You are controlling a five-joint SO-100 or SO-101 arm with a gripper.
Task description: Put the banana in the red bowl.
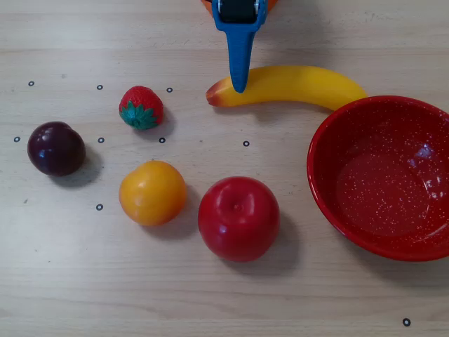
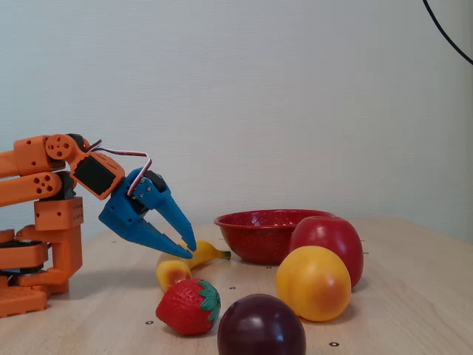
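The step in hand was judged to be the approach to the pick: the banana point(image 1: 287, 86) lay on the table point(image 1: 224, 295), not yet grasped, its stem end just beside the rim of the red bowl point(image 1: 330, 203) and its blushed tip pointing left in the overhead view. The gripper point(image 2: 188, 250) hung above the blushed end, jaws nearly closed with nothing between them, as the fixed view showed. The arm point(image 2: 44, 181) reached out low from its base, wrist pitched downward so that the fingers angled toward the fruit. The next move was judged to call for opening the jaws and a short descent to straddle the banana, closure across its width, then a lift and carry over the bowl's rim.
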